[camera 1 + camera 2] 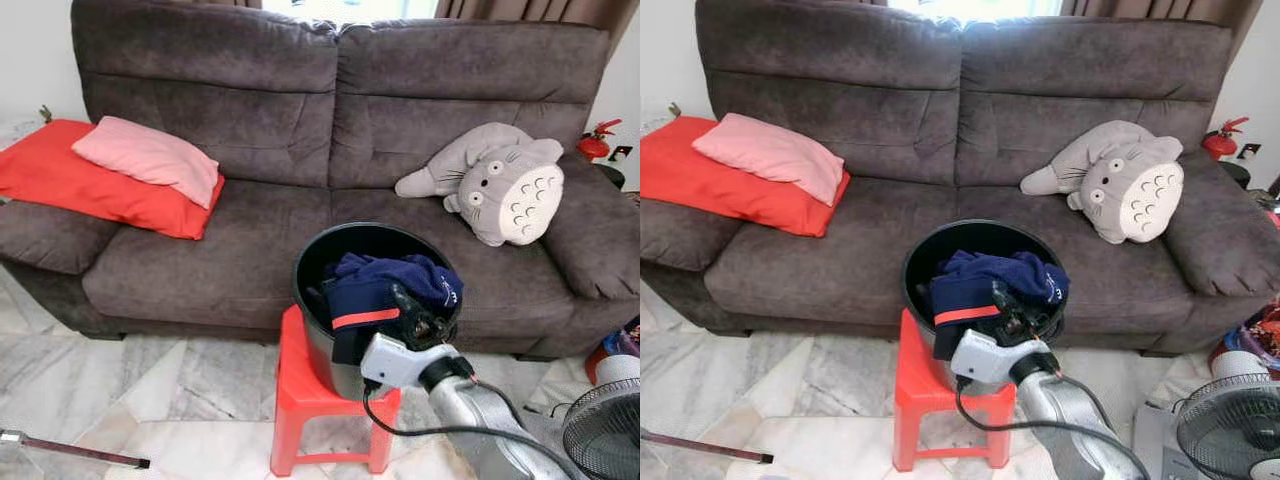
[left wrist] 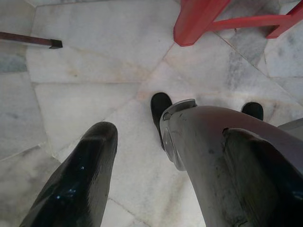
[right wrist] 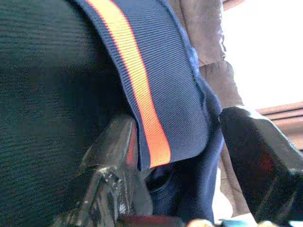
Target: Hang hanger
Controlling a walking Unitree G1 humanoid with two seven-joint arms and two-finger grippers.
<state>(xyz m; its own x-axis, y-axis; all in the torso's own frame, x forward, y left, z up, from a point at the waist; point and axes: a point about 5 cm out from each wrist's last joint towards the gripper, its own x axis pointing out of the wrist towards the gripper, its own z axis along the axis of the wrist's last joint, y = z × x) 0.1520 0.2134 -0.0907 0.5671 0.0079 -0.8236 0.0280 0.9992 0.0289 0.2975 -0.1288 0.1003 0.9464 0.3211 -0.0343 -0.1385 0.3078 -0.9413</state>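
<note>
A black bucket (image 1: pixel 322 252) stands on a red plastic stool (image 1: pixel 295 385) in front of the sofa. A navy garment (image 1: pixel 392 282) with an orange stripe on its ribbed hem (image 3: pixel 156 85) is bunched inside and spills over the near rim. My right gripper (image 1: pixel 415 322) is at that near rim, pressed against the cloth. In the right wrist view its fingers (image 3: pixel 118 156) stand apart, open, with the striped hem hanging between them. My left gripper (image 2: pixel 175 189) hangs idle and open above the marble floor beside my leg. No hanger is visible.
A dark brown sofa (image 1: pixel 230 250) runs behind the stool, holding a red cushion (image 1: pixel 90 185), a pink pillow (image 1: pixel 150 158) and a grey plush toy (image 1: pixel 500 185). A fan (image 1: pixel 605 430) stands at the right. A thin rod (image 1: pixel 70 450) lies on the floor at the left.
</note>
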